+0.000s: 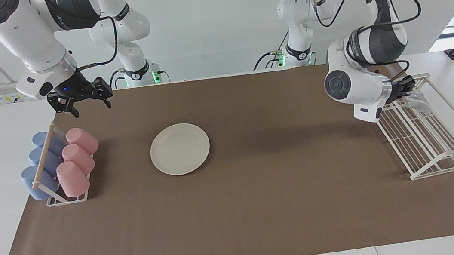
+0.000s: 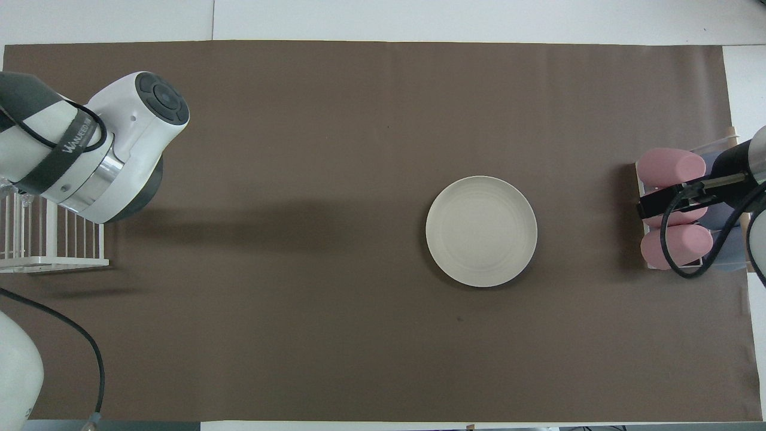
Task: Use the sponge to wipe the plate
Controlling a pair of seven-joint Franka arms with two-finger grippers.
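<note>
Left gripper (image 1: 409, 88) clamped on sponge (image 1: 418, 99) over wire rack (image 1: 427, 137): light, squashy; right gripper (image 1: 86, 99) apart, waiting.

A robot lab is suggested — two white arms (image 1: 360, 81) are mounted at a paper-covered table (image 1: 263, 209), plain white walls around.
</note>
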